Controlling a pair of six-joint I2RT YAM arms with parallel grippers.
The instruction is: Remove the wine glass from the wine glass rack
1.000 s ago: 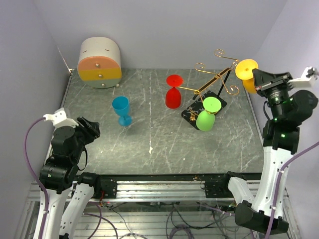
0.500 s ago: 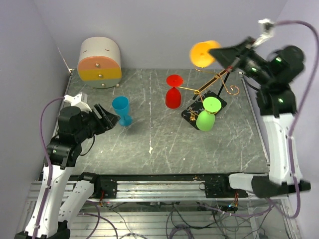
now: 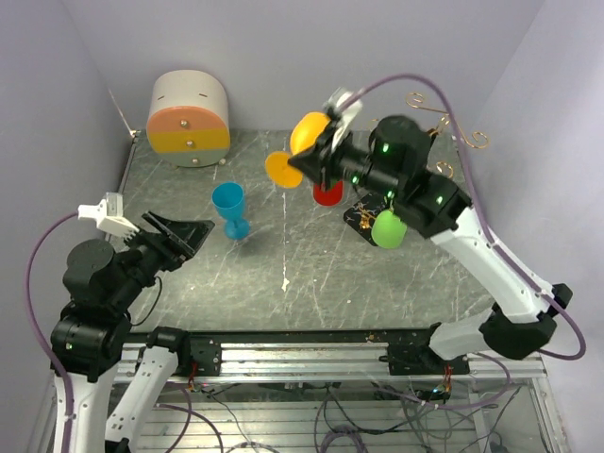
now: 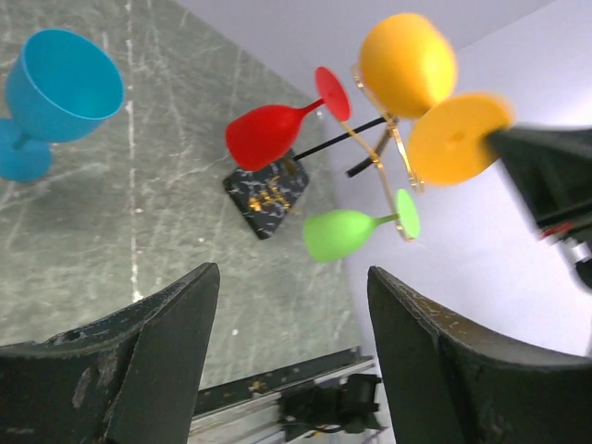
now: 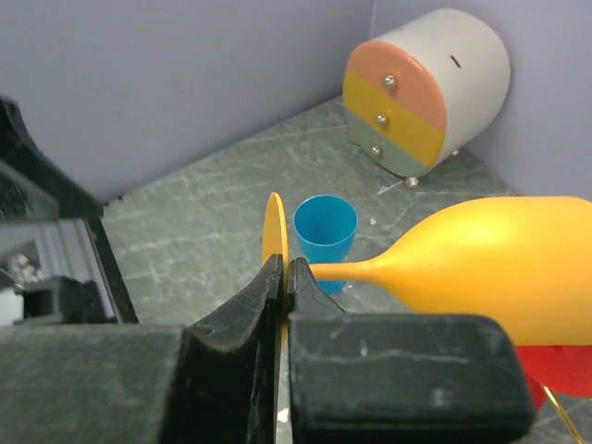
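My right gripper is shut on the round foot of an orange wine glass and holds it in the air, on its side, left of the rack. In the right wrist view the fingers pinch the thin foot, with the bowl out to the right. The wine glass rack shows gold scroll arms and a black base; my right arm hides its post. A red glass and a green glass hang on it. My left gripper is open and empty, near the blue glass.
A blue glass stands upright on the table, below and left of the held glass; it also shows in the right wrist view. A round-topped drawer box sits at the back left corner. Walls close in the back and both sides.
My right arm has swung from the rack's right side across to its left, carrying the orange glass clear of the rack. My left arm has shifted and points toward the blue glass.
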